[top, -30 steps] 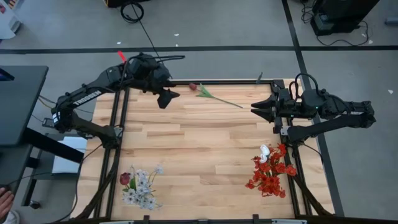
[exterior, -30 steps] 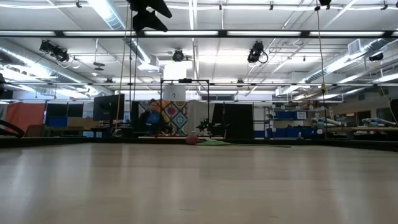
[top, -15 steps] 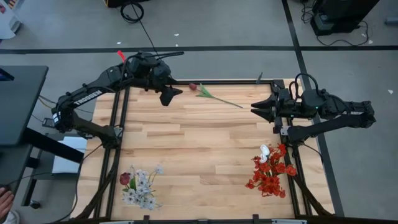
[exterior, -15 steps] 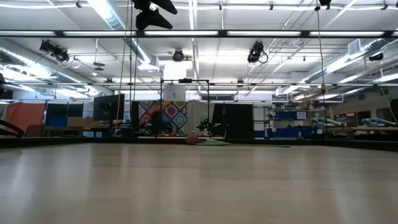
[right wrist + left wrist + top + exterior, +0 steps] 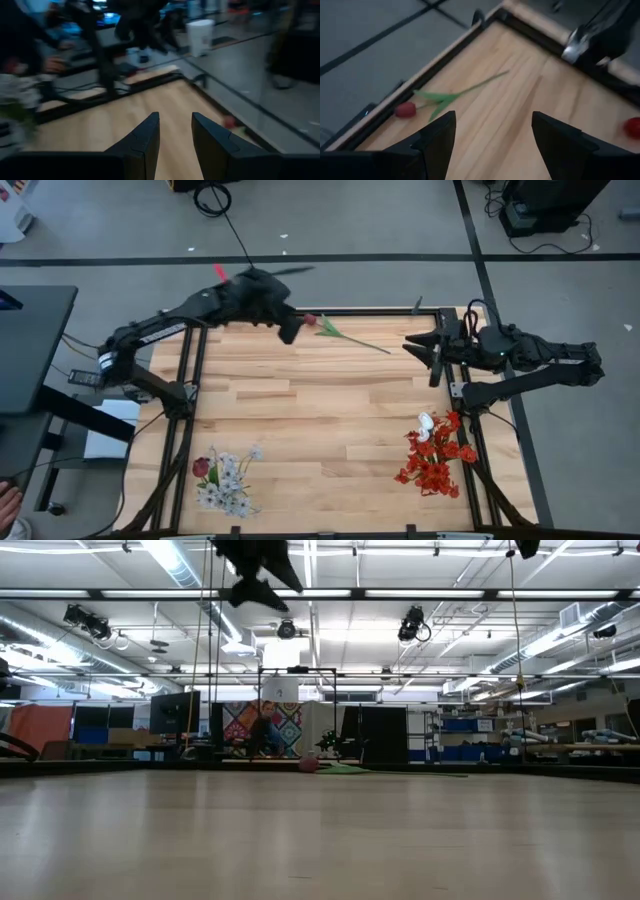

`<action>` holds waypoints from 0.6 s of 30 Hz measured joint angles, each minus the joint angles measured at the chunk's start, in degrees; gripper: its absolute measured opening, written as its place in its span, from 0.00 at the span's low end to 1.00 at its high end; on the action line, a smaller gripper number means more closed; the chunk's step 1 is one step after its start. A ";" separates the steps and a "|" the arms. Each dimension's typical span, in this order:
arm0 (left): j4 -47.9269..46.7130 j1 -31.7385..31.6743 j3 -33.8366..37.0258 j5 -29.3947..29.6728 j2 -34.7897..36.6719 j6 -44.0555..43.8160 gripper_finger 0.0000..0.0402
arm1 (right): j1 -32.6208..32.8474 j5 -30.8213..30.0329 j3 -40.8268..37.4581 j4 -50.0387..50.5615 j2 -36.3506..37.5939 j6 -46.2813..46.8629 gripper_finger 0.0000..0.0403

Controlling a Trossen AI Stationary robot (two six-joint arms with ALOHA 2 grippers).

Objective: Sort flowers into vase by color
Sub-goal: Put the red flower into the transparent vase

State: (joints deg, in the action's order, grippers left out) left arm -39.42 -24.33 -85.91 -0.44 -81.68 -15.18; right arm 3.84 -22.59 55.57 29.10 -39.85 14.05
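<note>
Hovering part-open, my left claw stood just beside the maroon tulip lying at the surface's far edge; descending off-centre risked pushing the thin stem away.

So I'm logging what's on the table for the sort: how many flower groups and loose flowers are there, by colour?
Red-bloomed bunch with one white tulip: 1
White blossom bunch with one maroon bud: 1
Loose red-budded tulip lying at the far edge: 1
Total: 3 (2 bunches, 1 loose flower)
</note>
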 joint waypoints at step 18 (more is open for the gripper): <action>-0.41 1.41 0.06 0.64 -7.51 2.80 0.66 | 0.07 1.66 -0.02 -0.74 -0.44 -0.24 0.30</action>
State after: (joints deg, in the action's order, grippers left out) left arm -39.82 -22.92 -85.85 0.21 -89.19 -12.38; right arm 3.90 -20.93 55.55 28.36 -40.29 13.80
